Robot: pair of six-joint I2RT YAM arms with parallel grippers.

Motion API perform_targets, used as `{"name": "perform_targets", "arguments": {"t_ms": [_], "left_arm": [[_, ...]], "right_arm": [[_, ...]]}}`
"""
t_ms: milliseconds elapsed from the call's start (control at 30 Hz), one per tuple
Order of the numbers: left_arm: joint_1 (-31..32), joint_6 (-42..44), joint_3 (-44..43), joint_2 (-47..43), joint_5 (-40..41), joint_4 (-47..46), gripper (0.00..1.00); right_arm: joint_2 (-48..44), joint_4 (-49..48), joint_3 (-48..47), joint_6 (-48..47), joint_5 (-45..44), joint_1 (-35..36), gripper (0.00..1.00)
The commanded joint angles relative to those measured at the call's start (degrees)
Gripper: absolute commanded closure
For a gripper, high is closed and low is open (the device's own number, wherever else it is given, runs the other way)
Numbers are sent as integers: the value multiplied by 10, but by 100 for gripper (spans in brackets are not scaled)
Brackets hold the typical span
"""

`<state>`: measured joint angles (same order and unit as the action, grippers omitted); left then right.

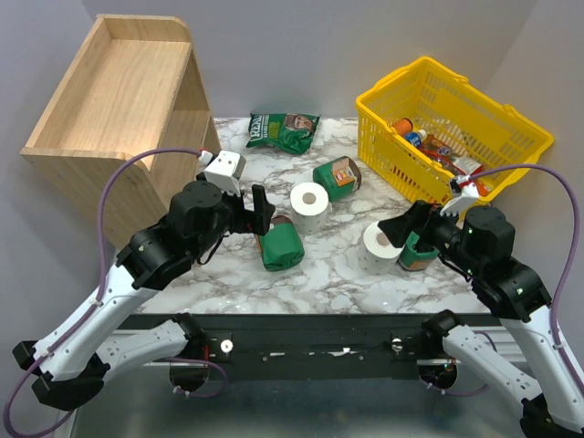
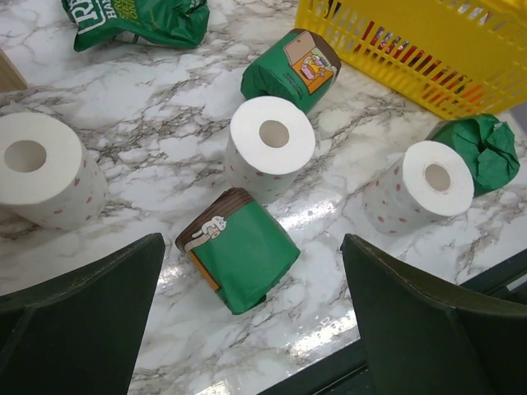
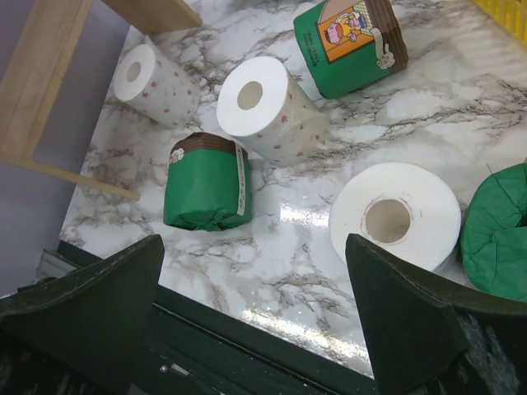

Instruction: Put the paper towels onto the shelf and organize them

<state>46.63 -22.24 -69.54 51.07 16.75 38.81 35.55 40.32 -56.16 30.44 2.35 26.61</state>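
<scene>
Both jaws spread wide, touching nothing

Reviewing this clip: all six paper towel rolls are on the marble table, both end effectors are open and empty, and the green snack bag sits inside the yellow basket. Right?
Not quite. The green snack bag is not inside the yellow basket. It lies on the marble table, left of the basket in the top external view. The rest stands.
</scene>
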Motion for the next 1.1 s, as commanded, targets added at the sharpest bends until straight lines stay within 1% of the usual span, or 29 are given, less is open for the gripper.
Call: {"name": "perform_targets", "arguments": {"t_ms": [0, 300, 400, 467, 533, 600, 700, 833, 933, 1067], "left_arm": [[1, 18, -23, 10, 28, 20, 1], [2, 56, -18, 18, 38, 29, 1], [1, 55, -18, 32, 44, 53, 1], [2, 54, -4, 41, 41, 68, 1], [2, 58, 14, 45, 18, 68, 1], [4, 70, 52, 46, -4, 52, 1], [15, 84, 104, 52, -3, 23, 1], [52, 97, 137, 78, 54, -1, 1], [77, 121, 154, 100, 53, -20, 1], [110, 144, 194, 124, 76, -76, 1]], "right_arm": [[-10, 4, 5, 4, -19, -2, 0], [-14, 0, 11, 3, -13, -2, 0], [-26, -6, 18, 1, -5, -2, 0], [-39, -14, 34, 1, -4, -2, 0], [-48, -31, 47, 0, 3, -2, 0], [-52, -49, 61, -10, 34, -2, 0], [-57, -66, 69, -12, 59, -2, 0], [-58, -70, 68, -19, 66, -2, 0], [-68, -71, 69, -29, 78, -2, 0], [-83, -77, 74, -32, 72, -2, 0]]}}
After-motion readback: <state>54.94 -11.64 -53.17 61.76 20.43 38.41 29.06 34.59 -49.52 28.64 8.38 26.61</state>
